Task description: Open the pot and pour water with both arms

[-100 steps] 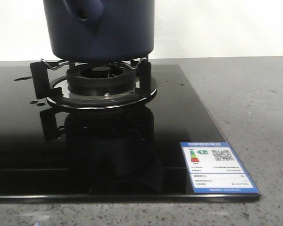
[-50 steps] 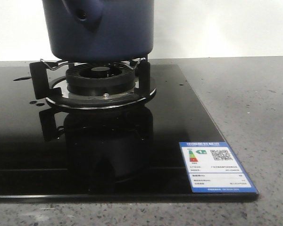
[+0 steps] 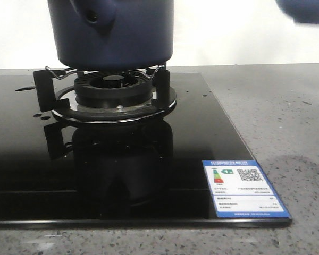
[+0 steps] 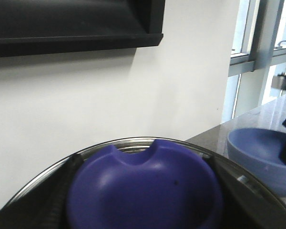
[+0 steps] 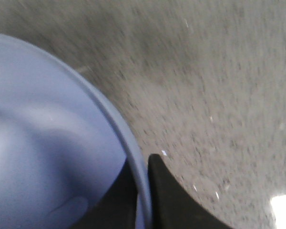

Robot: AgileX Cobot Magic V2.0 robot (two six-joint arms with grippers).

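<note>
1. Dark navy, matte, the pot (image 3: 114,32) stands on the wire supports of the gas burner (image 3: 112,87); its top is cut off by the edge of the front view, so I cannot see any lid from there.
2. On the pot's wall, up to the left above the burner, the stubby side protrusion (image 3: 95,13) with a round hole shows, only partly.
3. The burner sits on a black glass hob (image 3: 58,170), and a blue and white energy label (image 3: 245,187) is stuck at the hob corner to the right of the burner, nearer to the camera.
4. Far right of the pot and high up, a blurred blue shape (image 3: 305,10) enters the front view; only its lower edge is visible.
5. In the right wrist view, the right gripper (image 5: 142,191) pinches the rim of a lighter blue bowl (image 5: 47,143), one dark finger on each side; the grey counter (image 5: 219,95) behind is blurred.
6. In the left wrist view, a deep blue domed piece (image 4: 143,191) with a notch fills the lower part, inside a metal ring. Whether the left gripper's jaws are spread or closed, I cannot tell.
7. The same light bowl (image 4: 257,157) appears there too, partly cut off.
</note>
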